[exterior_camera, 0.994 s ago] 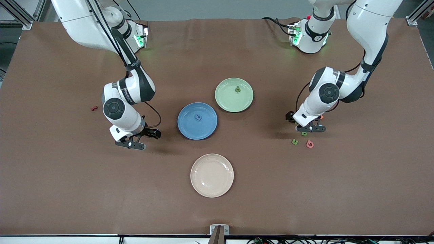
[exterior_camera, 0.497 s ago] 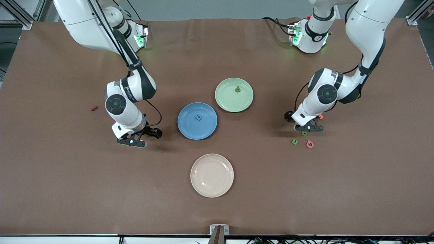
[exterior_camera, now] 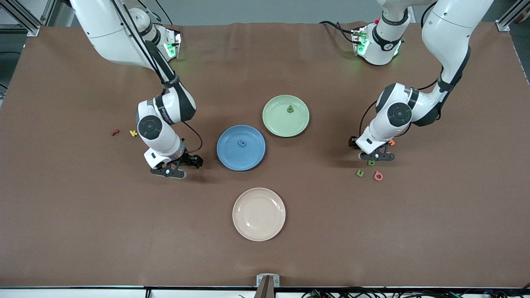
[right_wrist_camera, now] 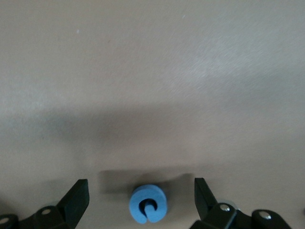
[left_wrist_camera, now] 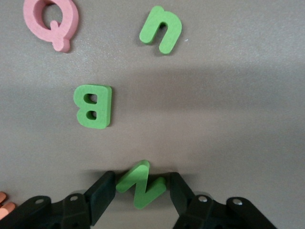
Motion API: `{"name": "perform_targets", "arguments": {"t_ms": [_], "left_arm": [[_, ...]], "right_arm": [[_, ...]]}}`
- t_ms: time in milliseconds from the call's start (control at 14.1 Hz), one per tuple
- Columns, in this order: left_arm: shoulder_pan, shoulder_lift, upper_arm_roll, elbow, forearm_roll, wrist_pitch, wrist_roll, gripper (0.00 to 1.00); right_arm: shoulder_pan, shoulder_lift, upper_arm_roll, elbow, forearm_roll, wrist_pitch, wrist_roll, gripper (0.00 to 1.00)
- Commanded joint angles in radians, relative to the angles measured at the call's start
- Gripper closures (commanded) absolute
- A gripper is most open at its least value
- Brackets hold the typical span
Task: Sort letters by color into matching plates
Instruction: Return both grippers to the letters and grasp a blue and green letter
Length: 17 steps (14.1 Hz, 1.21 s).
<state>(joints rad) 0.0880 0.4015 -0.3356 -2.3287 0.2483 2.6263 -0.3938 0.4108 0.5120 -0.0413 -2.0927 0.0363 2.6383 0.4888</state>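
- The left gripper was down at the table toward the left arm's end, fingers closing on a green N.
- Just beside it lay a green B, a green n and a pink Q, all loose on the table.
- The right gripper sat low toward the right arm's end, fingers spread wide around a blue letter and touching nothing.
- One green letter already lay in the green plate, one blue piece in the blue plate; the cream plate was bare.
- My read: both arms were mid-pick. Next, the left needs a firm grip, a straight lift and a carry over the green plate; the right needs to pinch first.
- A red letter and a yellow one lay apart, no part of the sort.
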Motion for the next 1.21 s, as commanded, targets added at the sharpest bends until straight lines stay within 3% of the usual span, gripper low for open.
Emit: {"name": "perform_targets", "arguments": {"t_ms": [0, 213, 497, 923, 1136], "left_arm": [[0.006, 0.019, -0.002, -0.008, 0.016, 0.017, -0.003, 0.62], [0.006, 0.019, -0.002, -0.008, 0.016, 0.020, -0.005, 0.71], [0.002, 0.008, -0.003, -0.001, 0.016, 0.018, -0.011, 0.72], [-0.002, -0.023, -0.045, 0.029, 0.014, -0.012, -0.049, 0.72], [-0.001, -0.027, -0.104, 0.069, 0.012, -0.081, -0.121, 0.72]], "right_arm": [[0.020, -0.006, 0.000, -0.023, 0.004, 0.019, 0.030, 0.02], [0.019, -0.006, 0.000, -0.035, 0.004, 0.017, 0.030, 0.02], [0.017, -0.007, 0.000, -0.044, 0.002, 0.015, 0.030, 0.04], [0.010, -0.010, 0.000, -0.044, 0.002, 0.003, 0.028, 0.22], [0.006, -0.012, -0.002, -0.044, 0.002, 0.003, 0.025, 0.38]]}}
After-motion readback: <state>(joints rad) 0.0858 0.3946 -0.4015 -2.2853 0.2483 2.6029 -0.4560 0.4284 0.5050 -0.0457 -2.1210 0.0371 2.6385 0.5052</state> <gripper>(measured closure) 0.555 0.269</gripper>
